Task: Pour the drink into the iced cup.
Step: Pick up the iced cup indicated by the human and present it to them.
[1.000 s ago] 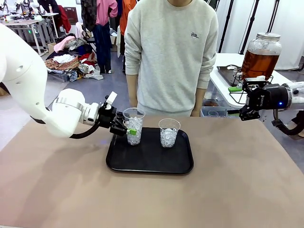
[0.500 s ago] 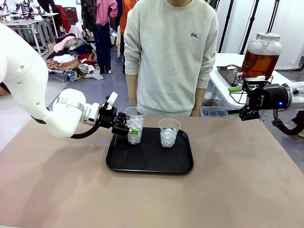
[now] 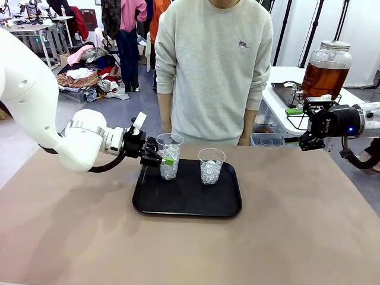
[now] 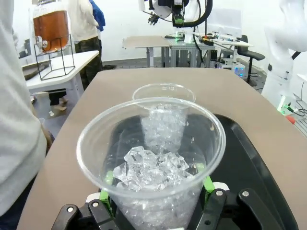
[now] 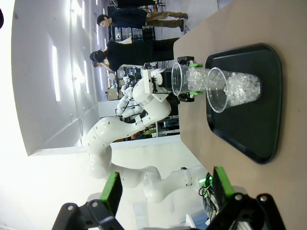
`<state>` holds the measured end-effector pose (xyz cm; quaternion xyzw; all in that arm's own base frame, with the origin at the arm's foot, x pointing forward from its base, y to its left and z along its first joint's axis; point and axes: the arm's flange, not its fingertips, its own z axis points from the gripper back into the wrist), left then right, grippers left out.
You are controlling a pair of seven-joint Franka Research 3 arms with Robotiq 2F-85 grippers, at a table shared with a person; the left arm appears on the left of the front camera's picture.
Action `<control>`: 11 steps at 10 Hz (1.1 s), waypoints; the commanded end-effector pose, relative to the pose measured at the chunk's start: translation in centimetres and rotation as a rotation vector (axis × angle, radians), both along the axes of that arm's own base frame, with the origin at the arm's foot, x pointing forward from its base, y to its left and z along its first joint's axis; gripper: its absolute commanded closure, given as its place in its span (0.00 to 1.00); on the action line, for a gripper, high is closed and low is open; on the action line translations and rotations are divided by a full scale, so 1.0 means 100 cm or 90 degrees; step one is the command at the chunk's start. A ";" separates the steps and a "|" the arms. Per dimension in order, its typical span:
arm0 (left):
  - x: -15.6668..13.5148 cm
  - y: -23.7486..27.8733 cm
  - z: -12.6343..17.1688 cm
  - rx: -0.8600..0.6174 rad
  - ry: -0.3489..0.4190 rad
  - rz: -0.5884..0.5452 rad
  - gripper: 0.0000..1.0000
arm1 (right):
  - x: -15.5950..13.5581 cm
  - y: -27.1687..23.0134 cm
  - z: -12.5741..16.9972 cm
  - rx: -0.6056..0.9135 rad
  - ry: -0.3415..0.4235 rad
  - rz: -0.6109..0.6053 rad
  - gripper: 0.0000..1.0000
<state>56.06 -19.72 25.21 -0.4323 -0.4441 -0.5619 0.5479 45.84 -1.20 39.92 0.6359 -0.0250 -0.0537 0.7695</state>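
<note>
Two clear plastic cups of ice are at a black tray [image 3: 187, 205]. My left gripper [image 3: 163, 160] is shut on the left iced cup [image 3: 168, 155], its green pads pressed to the cup's sides. The wrist view has that cup [image 4: 153, 167] between the fingers of my left gripper [image 4: 157, 187]. The cup's base is at the tray surface; I cannot tell whether it touches. The drink, amber liquid in a lidded glass jar [image 3: 325, 70], stands on a wire rack at the right. My right gripper [image 3: 298, 127] hangs open and empty in front of that rack.
The second iced cup [image 3: 211, 165] stands on the tray just right of the held one. A person in a grey sweatshirt [image 3: 214, 65] stands at the far edge, behind the tray. The jar's rack sits on a white side table [image 3: 279, 89] beyond the table's right corner.
My left gripper shut on the left cup. The right arm has not moved.
</note>
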 end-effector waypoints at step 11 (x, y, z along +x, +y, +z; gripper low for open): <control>-0.024 -0.003 0.065 -0.031 -0.052 0.088 0.20 | -0.001 0.000 0.002 0.001 -0.002 -0.001 0.00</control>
